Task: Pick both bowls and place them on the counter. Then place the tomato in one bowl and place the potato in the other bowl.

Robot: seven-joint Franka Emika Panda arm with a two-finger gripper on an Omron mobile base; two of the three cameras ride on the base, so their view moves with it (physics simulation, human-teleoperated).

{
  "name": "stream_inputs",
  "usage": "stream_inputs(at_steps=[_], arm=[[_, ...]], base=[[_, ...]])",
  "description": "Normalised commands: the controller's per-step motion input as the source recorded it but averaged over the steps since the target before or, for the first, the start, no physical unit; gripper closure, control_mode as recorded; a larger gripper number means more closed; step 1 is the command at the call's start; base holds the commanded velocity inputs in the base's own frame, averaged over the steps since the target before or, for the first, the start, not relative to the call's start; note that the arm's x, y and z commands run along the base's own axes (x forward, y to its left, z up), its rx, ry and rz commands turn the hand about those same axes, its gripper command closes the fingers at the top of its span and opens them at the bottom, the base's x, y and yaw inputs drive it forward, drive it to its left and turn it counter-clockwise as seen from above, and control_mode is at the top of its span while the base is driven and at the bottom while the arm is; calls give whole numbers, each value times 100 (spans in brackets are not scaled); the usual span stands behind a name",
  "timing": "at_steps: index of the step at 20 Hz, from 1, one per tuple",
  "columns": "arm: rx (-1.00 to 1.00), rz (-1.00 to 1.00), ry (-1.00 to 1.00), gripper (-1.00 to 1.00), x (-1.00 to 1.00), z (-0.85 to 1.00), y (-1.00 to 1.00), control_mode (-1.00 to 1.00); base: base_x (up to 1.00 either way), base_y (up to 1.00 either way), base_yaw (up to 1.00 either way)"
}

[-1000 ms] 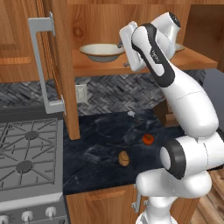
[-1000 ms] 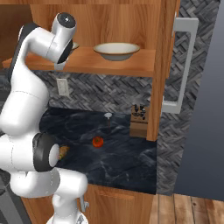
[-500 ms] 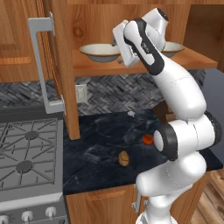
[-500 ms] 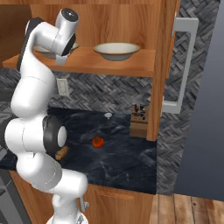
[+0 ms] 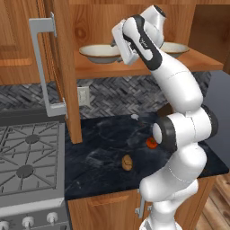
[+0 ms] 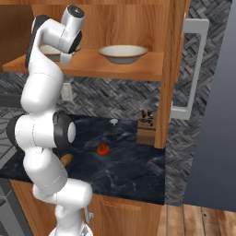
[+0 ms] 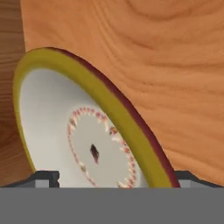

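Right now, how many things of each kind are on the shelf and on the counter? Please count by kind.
Bowls, on the shelf: 2 (first, second)
Tomato, on the counter: 1
Potato, on the counter: 1
Knife block, on the counter: 1
Small white object, on the counter: 1
Total: 6

Grey stove (image 5: 27, 157), knife block (image 6: 147, 127)
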Motion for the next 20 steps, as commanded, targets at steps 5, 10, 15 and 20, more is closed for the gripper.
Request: stream_inputs(at_steps=[5, 10, 15, 20], arm=[[0, 0, 6, 100, -1, -9, 4, -100], [0, 3, 1, 100, -25, -7, 0, -100], [0, 6, -4, 100, -59, 0, -8, -100], [3, 6, -9, 100, -73, 0, -20, -100]], base=[[0, 0, 0], [0, 0, 0], [0, 0, 0], [0, 0, 0]])
